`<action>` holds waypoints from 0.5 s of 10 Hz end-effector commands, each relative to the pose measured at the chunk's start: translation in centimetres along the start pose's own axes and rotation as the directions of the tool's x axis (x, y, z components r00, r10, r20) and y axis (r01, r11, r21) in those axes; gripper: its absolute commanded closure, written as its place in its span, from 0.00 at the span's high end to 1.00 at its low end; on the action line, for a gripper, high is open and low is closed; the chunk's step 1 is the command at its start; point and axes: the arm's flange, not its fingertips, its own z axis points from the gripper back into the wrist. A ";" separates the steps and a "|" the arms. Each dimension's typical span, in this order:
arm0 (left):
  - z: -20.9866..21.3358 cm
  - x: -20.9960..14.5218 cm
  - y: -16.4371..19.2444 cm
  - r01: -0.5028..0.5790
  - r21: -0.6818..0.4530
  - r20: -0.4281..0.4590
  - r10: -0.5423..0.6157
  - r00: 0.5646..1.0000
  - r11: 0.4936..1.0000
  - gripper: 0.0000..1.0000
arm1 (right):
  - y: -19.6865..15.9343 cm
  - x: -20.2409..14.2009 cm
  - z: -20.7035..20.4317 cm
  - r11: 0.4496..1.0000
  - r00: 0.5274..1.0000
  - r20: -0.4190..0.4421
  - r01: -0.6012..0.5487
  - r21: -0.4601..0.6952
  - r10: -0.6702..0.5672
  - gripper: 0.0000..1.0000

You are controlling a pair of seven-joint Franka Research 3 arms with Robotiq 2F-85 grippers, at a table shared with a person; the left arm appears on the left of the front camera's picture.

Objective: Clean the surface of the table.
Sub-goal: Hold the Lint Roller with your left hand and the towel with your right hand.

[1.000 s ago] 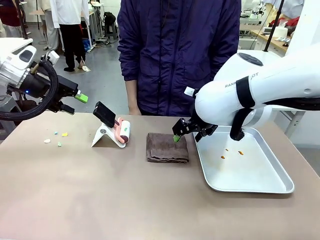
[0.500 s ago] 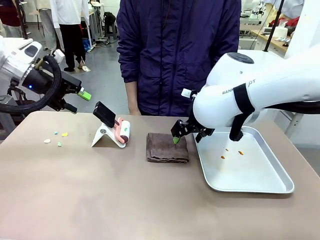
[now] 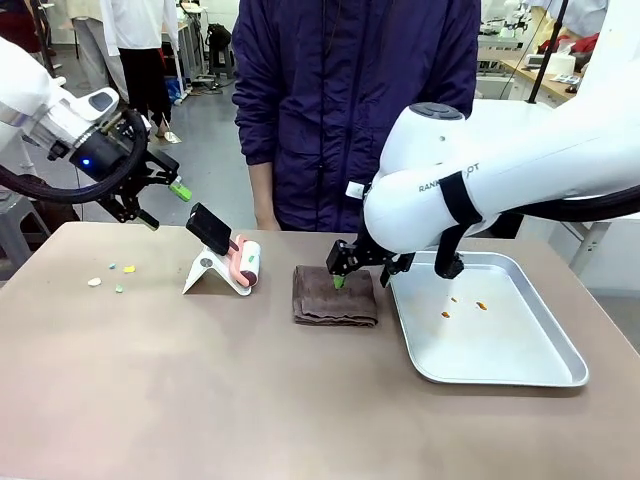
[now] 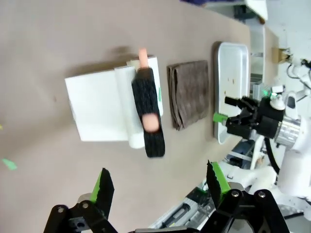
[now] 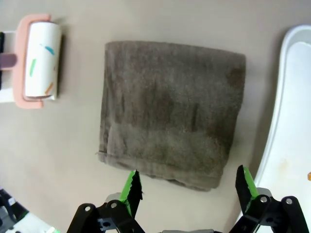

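- The right gripper (image 3: 342, 276) stands wide open over the brown towel (image 3: 335, 295), holding nothing.
- The left gripper (image 3: 165, 205), also wide open and empty, is in the air at 10 o'clock from the lint roller (image 3: 247, 264).
- The table (image 3: 200, 380) lies below both; the towel is at 9 o'clock from the metal tray (image 3: 500, 340).

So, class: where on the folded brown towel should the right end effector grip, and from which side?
Probably from straight above: the towel lies flat on the table, so no side gives a lip. Pinch the thick layered edge nearest the open right end effector, catching all folds.
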 end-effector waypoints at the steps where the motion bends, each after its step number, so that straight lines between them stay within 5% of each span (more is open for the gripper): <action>1: -0.8 1.7 -0.4 -0.044 -0.007 0.066 0.045 0.997 0.999 1.00 | 1.2 1.9 -2.2 0.997 0.997 -0.061 0.050 -0.054 -0.054 1.00; 5: -3.1 3.1 -0.2 -0.047 0.026 0.066 0.046 0.997 0.999 1.00 | -0.1 4.0 -4.3 0.980 0.983 -0.033 0.178 -0.092 -0.182 1.00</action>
